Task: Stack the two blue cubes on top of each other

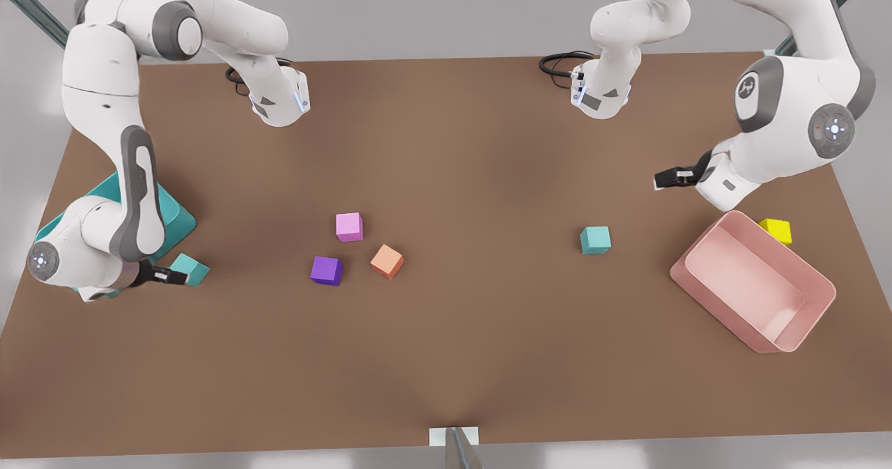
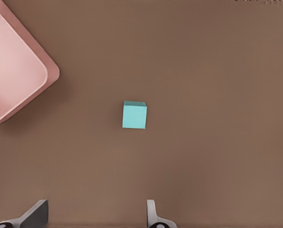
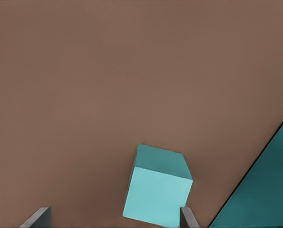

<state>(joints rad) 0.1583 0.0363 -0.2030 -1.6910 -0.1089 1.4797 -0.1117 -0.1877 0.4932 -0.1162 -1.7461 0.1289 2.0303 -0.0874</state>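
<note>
One teal cube [image 1: 596, 240] rests on the brown table [image 1: 446, 364], toward the front view's right; it also lies in the middle of the left wrist view [image 2: 134, 115]. My left gripper [image 1: 667, 178] hangs above the table up and to the right of that cube, open [image 2: 94, 219] and holding nothing. The second teal cube [image 1: 190, 269] sits at the front view's left beside the teal bin [image 1: 178, 214]. My right gripper [image 1: 169, 274] is low against this cube [image 3: 158, 192], open, with one fingertip [image 3: 188, 217] at the cube's edge.
A pink bin [image 1: 812, 312] lies at the front view's right with a yellow cube [image 1: 775, 230] behind it. Pink [image 1: 349, 226], purple [image 1: 326, 270] and orange [image 1: 387, 260] cubes cluster left of centre. The teal bin's corner [image 3: 269, 190] lies close beside the right gripper.
</note>
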